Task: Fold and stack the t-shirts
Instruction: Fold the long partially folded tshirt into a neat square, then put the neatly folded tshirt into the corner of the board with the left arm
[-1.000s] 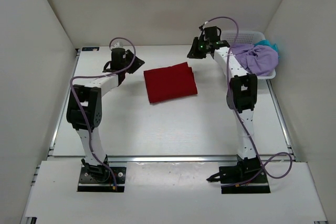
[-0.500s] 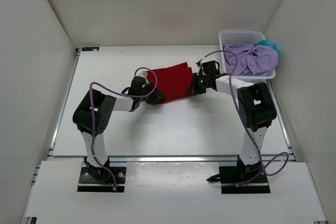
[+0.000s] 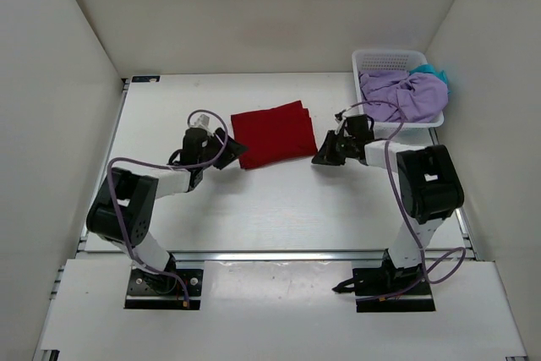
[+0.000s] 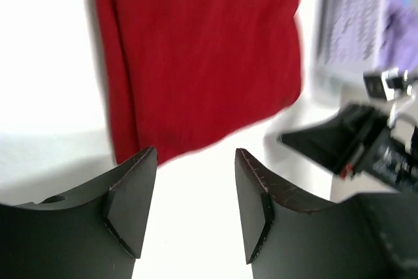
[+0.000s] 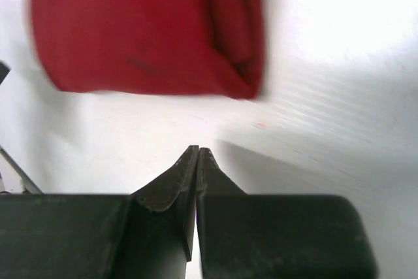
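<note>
Entry: red shirt [image 3: 273, 133], folded, flat on the table [image 3: 279, 209], a gripper on either side.
I log the red shirt slightly toward 12 o'clock from the table's middle. My left gripper [image 3: 230, 155] sits just beside its 8 o'clock corner, jaws parted, nothing between them. My right gripper [image 3: 325, 156] sits just off its 4 o'clock corner, jaws pressed together, empty. The lavender shirt [image 3: 406, 95] and the teal shirt [image 3: 435, 71] lie heaped in the white basket [image 3: 385, 59] at the table's 2 o'clock corner.
</note>
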